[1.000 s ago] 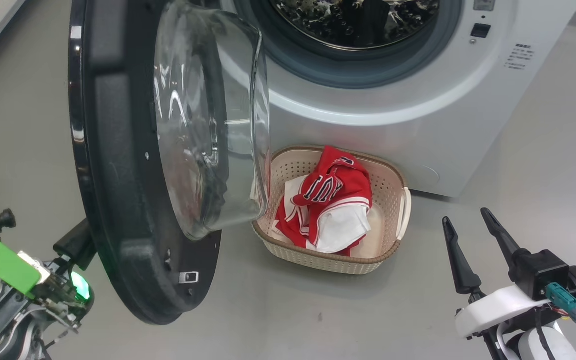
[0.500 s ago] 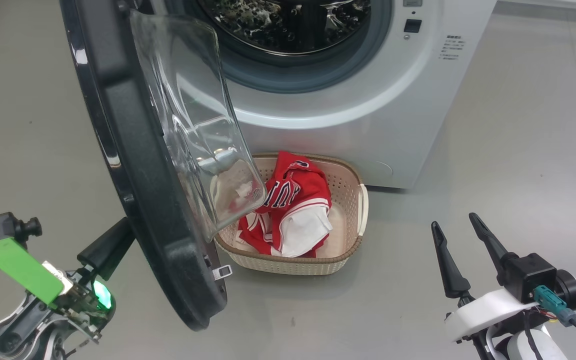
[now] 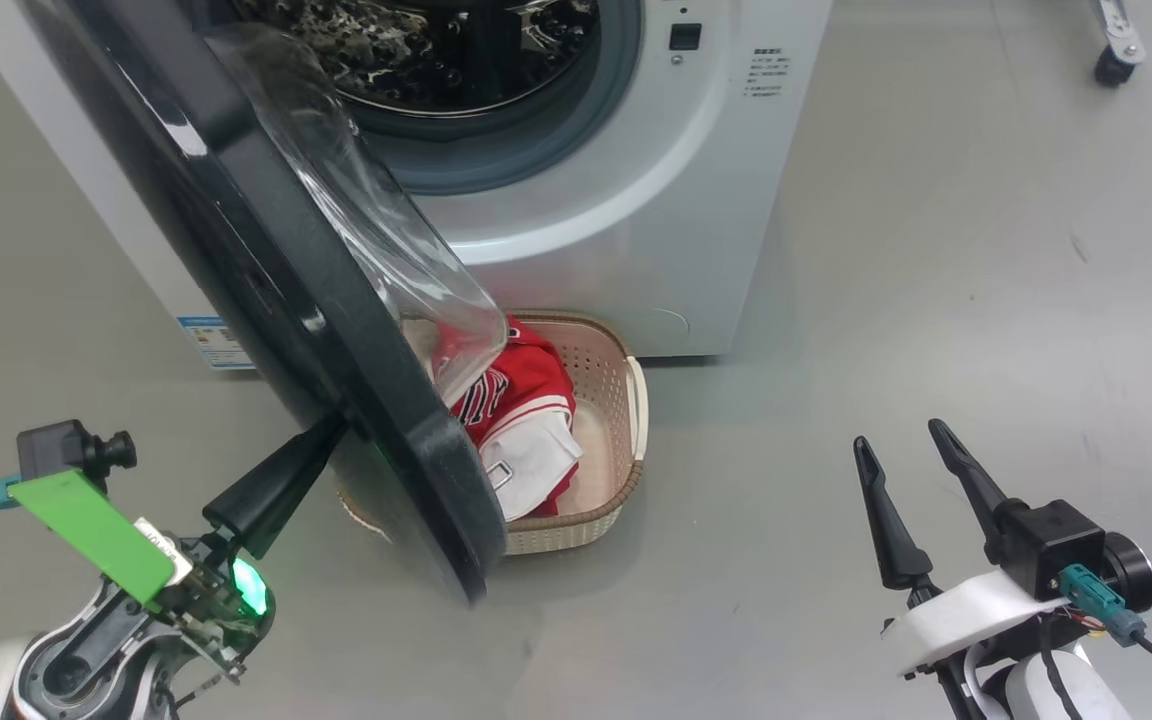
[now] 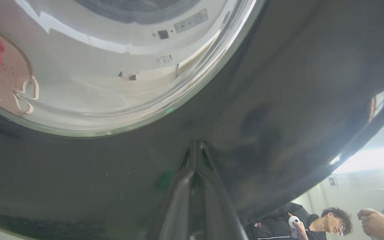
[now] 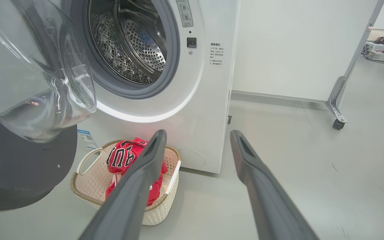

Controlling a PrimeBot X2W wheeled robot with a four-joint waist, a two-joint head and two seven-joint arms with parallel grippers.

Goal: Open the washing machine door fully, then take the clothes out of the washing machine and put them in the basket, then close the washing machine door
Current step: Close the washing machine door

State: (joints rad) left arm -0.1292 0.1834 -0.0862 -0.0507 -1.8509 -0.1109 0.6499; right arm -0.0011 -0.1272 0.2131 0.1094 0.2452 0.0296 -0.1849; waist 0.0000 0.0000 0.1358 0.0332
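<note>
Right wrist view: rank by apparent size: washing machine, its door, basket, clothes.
1. White front-loading washing machine
2. Round black door with clear glass bowl; cropped and nearer the camera, so unsure against the machine
3. Cream perforated plastic basket
4. Red-and-white jersey clothes in it

Ahead of you: washing machine [image 3: 636,200], its door [image 3: 336,330] standing out at the left, partly in front of the basket [image 3: 626,400]. Basket sits on the floor [image 3: 936,250] just before the machine's base, clothes [image 3: 521,395] inside. Your left gripper [image 3: 316,445] touches the door's outer face. Right gripper [image 3: 898,433] is well right of the basket.
</note>
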